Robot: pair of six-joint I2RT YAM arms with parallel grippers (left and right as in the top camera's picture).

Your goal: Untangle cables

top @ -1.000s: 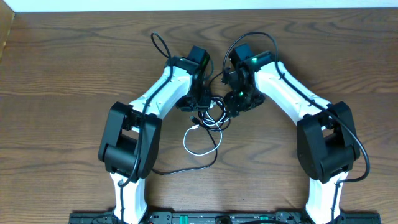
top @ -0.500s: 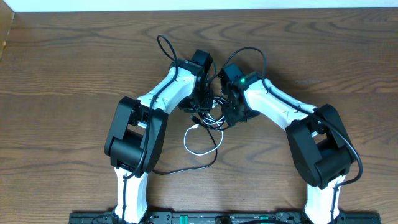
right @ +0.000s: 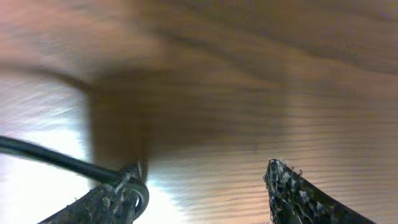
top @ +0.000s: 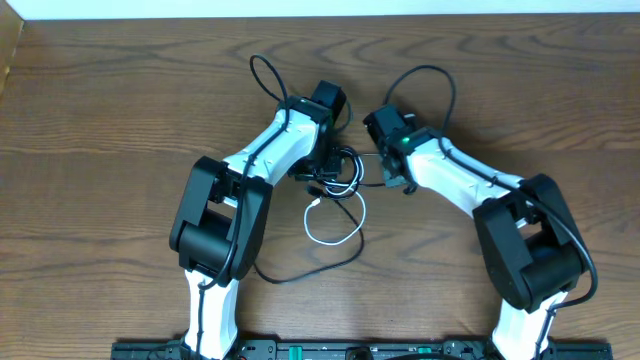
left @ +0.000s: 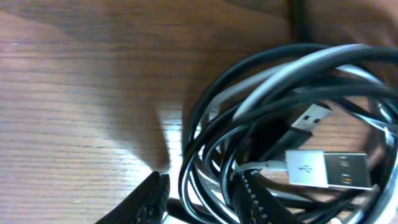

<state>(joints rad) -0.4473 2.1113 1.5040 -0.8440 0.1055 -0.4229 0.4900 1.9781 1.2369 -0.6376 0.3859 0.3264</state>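
on your left, the left gripper (left: 199, 196) sits low over the tabletop (left: 74, 93). its jaws are narrow, closed around several black strands at the left edge of the cables (top: 345, 172). those cables lie bunched in a tangled coil at the middle of the tabletop, between your two arms. in the left wrist view, black loops and one white cable (left: 273, 78) wind over each other. two plugs lie inside the coil: a black plug (left: 309, 118) and, just below it, a silver plug (left: 326, 169) on a white cord. from overhead, the white cable leaves the tangle in an open loop toward the robot's base, and a black cable (top: 300, 277) trails on past the left arm. on your right, the right gripper (right: 205, 186) has its jaws wide apart, with bare wood between them. one black strand (right: 56, 158) touches one finger (right: 127, 193). that view is blurred, so you cannot tell whether the strand is hooked there.
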